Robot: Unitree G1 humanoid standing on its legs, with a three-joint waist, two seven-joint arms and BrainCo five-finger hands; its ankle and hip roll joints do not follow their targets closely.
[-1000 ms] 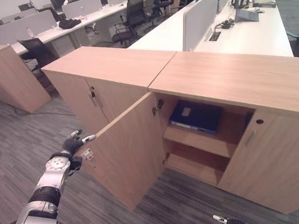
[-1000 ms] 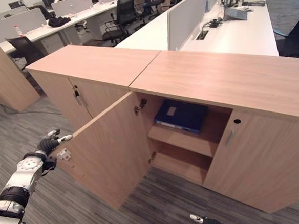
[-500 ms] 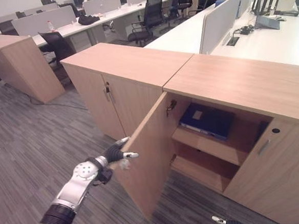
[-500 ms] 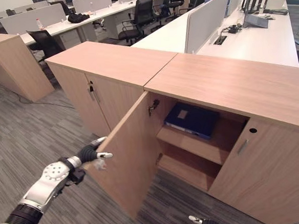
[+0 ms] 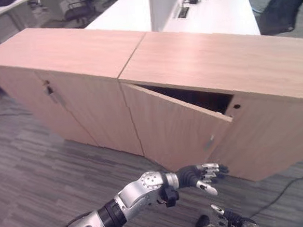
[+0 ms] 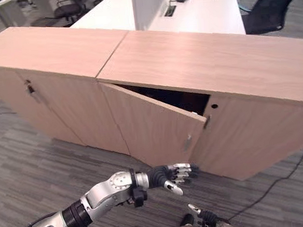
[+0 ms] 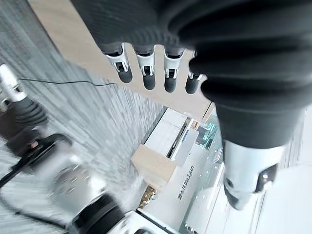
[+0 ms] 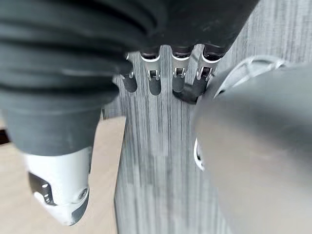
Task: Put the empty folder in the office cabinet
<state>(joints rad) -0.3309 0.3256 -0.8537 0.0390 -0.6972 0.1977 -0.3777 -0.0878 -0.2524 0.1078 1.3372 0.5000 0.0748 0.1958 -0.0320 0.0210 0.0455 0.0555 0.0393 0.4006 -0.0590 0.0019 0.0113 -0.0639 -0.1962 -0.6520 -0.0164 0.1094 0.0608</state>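
The cabinet door (image 5: 175, 123) was wide open before; now it is almost shut. The blue folder is hidden inside. The left robot hand (image 5: 202, 175) reaches toward it, fingers straight, holding nothing. The right robot hand (image 5: 227, 220) hangs low, fingers loose

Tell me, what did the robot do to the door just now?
The left hand swung the door from wide open to nearly shut; only a dark gap remains at its top edge. The folder that lay on the shelf is now hidden behind it. The hand, fingers straight, now hangs in front of the door's lower edge. The camera moved too. The right hand stayed low and idle.
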